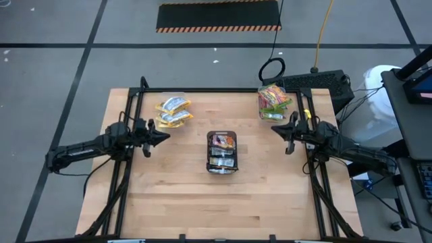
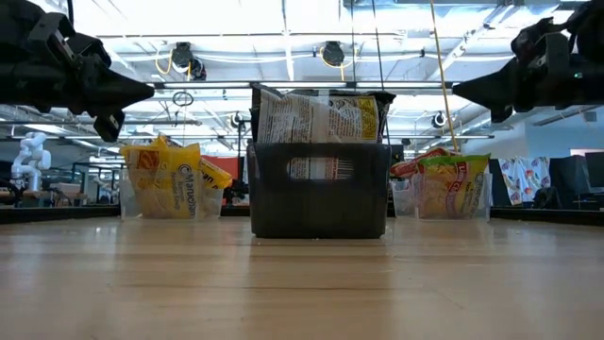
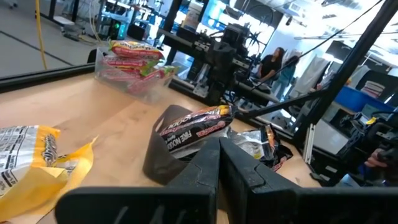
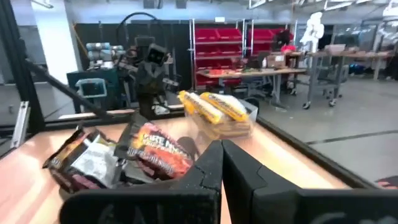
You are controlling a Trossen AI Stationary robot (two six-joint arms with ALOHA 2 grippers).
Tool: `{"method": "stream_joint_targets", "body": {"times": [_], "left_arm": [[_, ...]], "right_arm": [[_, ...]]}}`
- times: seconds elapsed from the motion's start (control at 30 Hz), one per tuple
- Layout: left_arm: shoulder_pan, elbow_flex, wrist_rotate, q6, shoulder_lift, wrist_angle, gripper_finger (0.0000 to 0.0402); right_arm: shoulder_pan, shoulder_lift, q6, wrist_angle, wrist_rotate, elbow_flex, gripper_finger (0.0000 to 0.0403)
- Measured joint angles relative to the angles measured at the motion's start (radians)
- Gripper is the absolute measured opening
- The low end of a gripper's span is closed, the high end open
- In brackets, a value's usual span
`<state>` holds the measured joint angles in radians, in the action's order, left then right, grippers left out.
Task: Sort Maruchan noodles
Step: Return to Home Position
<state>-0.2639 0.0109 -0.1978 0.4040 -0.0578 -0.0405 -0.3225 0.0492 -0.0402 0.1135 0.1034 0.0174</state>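
The packets (image 1: pixel 222 143) were seen sorted into the left clear bin (image 2: pixel 125 210), black bin (image 2: pixel 321 203) and right clear bin (image 2: pixel 406 203). The left gripper (image 1: pixel 164 137) and right gripper (image 1: pixel 275 128) were pinched closed, empty, at the sides. Only parking at home seemed needed.

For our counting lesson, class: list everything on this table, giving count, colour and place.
Table: one, light wood, under everything.
Black bin: one, table centre.
Dark packets: several, brown-red, in black bin.
Left tub: one, clear, far edge, left.
Yellow packets: several, in left tub.
Right tub: one, clear, far edge, right.
Green-pink packets: several, in right tub.
Left gripper: one, dark, shut, raised left of black bin.
Right gripper: one, dark, shut, raised right of black bin.
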Motion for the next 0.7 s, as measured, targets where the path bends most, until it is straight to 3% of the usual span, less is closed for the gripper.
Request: {"method": "stream_joint_targets", "body": {"times": [0.1, 0.37, 0.7], "left_arm": [[0.0, 0.0, 0.0, 0.0, -0.002, 0.0, 0.001], [0.0, 0.0, -0.001, -0.03, -0.002, -0.007, 0.001], [0.0, 0.0, -0.001, -0.028, -0.002, -0.013, 0.001]], "right_arm": [[0.0, 0.007, -0.011, -0.002, -0.043, -0.001, 0.0], [0.0, 0.014, -0.268, -0.005, -0.155, -0.002, 0.0], [0.0, 0.024, -0.249, -0.075, -0.153, -0.002, 0.0]]}}
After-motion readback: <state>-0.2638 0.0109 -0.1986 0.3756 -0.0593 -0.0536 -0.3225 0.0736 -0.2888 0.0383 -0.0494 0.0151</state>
